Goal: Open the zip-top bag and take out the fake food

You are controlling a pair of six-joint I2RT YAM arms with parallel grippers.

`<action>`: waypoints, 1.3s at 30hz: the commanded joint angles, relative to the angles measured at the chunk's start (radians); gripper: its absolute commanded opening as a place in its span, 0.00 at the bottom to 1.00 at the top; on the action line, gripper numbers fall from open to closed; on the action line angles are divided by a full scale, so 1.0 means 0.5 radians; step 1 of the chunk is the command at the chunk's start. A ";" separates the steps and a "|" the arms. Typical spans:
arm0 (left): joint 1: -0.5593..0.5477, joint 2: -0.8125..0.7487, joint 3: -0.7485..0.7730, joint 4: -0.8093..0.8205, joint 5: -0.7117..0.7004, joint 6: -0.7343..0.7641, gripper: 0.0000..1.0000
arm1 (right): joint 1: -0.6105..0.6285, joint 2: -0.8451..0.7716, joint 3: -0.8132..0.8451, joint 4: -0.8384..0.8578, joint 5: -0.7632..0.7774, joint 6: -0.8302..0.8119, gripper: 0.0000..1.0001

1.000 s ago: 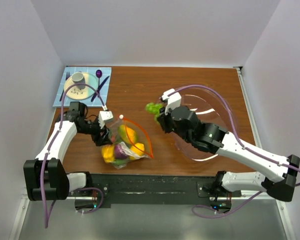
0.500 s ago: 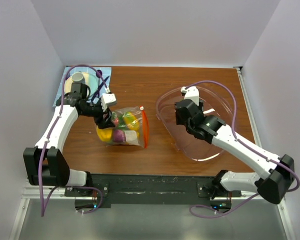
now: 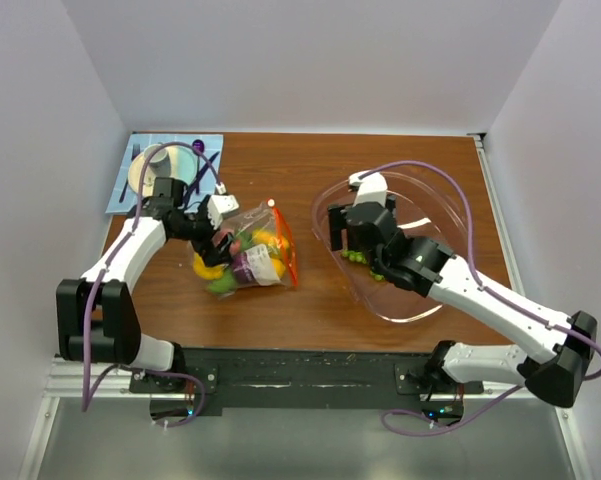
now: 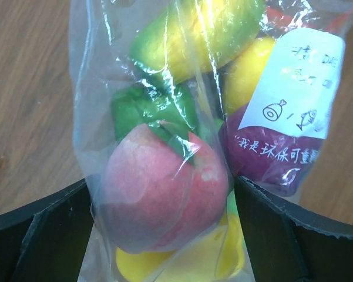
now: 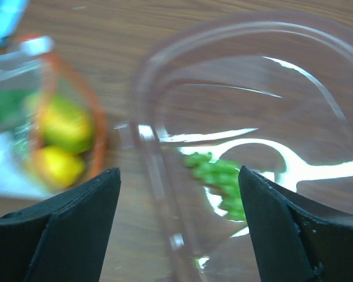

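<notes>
- left tool [image 4: 161, 197]: jaws spread wide astride the zip-top bag [image 4: 164, 88]; released, no squeeze showing in the plastic.
- right tool [image 5: 179, 176]: released, empty, above the bowl [image 5: 317, 76], where one green piece [image 5: 214, 176] lies.
- bag lies on the table [image 3: 380, 170], the other fake food [image 4: 158, 194] inside, orange zip strip [image 3: 288, 250] toward the right arm.
- risk: unheld, the bag slides or its mouth folds over when reached into.
- risk: left tool closes on fruit through the film, pinning it inside.

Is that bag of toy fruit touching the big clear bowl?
Apart. The top view shows a strip of bare table between the zip-top bag and the bowl's left rim; the right wrist view shows that gap too.
</notes>
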 commanded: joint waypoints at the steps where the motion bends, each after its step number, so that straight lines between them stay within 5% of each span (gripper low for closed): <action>1: -0.003 0.118 0.012 0.272 -0.078 -0.058 1.00 | 0.149 0.137 -0.012 0.244 -0.201 0.061 0.78; 12: -0.009 0.125 -0.362 0.178 -0.182 0.589 0.98 | 0.189 0.521 -0.088 0.542 -0.408 0.178 0.69; 20: 0.046 0.054 -0.411 -0.086 -0.351 0.908 0.97 | 0.192 0.898 0.114 0.649 -0.475 -0.012 0.89; 24: 0.070 0.075 -0.383 -0.181 -0.431 0.954 0.95 | 0.189 1.021 0.185 0.698 -0.527 -0.101 0.99; 32: 0.080 0.081 -0.322 -0.264 -0.449 1.007 0.94 | 0.192 1.175 0.265 0.705 -0.653 -0.251 0.99; 39: 0.080 0.051 -0.105 -0.258 -0.269 0.698 1.00 | 0.192 1.150 0.032 0.861 -0.779 -0.150 0.91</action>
